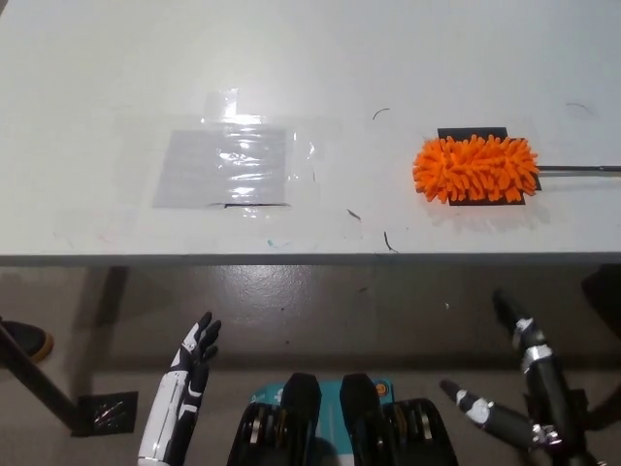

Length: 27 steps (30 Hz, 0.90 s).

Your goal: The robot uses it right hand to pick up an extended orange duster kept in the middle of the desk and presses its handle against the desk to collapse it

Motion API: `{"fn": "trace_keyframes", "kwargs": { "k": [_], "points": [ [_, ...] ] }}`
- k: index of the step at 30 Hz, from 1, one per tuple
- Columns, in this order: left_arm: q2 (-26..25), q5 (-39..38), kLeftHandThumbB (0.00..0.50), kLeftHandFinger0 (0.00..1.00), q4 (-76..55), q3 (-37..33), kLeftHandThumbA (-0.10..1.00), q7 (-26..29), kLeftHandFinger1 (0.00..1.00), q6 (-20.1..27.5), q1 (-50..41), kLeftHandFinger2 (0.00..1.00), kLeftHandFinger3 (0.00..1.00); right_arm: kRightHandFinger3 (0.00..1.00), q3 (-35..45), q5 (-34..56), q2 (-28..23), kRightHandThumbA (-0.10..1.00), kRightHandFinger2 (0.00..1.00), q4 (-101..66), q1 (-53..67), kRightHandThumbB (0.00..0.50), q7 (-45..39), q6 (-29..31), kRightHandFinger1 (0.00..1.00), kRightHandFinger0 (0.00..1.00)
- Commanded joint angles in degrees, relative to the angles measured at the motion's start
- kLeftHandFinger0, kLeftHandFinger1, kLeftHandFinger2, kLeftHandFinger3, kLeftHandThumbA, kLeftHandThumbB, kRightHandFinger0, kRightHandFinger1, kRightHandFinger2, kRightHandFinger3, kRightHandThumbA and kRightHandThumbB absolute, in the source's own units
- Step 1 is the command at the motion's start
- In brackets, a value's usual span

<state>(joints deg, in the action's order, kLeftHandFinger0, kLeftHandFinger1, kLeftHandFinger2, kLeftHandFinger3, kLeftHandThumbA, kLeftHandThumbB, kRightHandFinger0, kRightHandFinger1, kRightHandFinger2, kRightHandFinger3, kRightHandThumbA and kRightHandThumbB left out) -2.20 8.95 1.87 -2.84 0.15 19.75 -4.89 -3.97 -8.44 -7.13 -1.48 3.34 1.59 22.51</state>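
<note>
Desk (pixel 97 78) with 1 orange duster (pixel 475 168)

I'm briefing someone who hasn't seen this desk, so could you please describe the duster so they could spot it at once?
Start at the white desk and look toward its right side, near the front edge. On a black patch there lies the orange duster, a fluffy head with a thin dark rod running off right. Unlike the flat clear plastic sheet mid-desk, it is bright and shaggy.

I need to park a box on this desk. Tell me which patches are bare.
Bare: the desk left of the taped plastic sheet, the whole far strip, and the gap between the sheet and the orange duster. Crowded only at the right, where the duster head and its handle run off the edge.
</note>
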Motion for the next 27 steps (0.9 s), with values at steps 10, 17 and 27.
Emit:
{"fn": "trace_keyframes", "kwargs": {
  "k": [10,17,27],
  "points": [
    [-1.54,0.41,0.137,1.0,-1.28,-0.99,1.0,-0.61,1.0,3.17,1.05,1.0,1.0,1.0,5.47,-7.45,-18.3,1.0,1.0,-23.6,-20.66,0.348,-14.25,-23.97,1.0,1.0],
    [-1.14,1.11,0.113,1.0,-0.39,-0.83,1.0,0.17,1.0,3.42,1.38,1.0,1.0,1.0,-2.17,-9.16,-24.72,1.0,1.0,-10.06,-40.37,0.354,-25.23,-35.7,1.0,1.0],
    [-0.86,1.41,0.137,1.0,0.02,-0.97,1.0,0.33,1.0,3.13,1.29,1.0,1.0,1.0,-11.34,-9.11,-22.41,1.0,1.0,17.68,-56.34,0.401,-30.02,-35.53,1.0,1.0]
  ]
}}
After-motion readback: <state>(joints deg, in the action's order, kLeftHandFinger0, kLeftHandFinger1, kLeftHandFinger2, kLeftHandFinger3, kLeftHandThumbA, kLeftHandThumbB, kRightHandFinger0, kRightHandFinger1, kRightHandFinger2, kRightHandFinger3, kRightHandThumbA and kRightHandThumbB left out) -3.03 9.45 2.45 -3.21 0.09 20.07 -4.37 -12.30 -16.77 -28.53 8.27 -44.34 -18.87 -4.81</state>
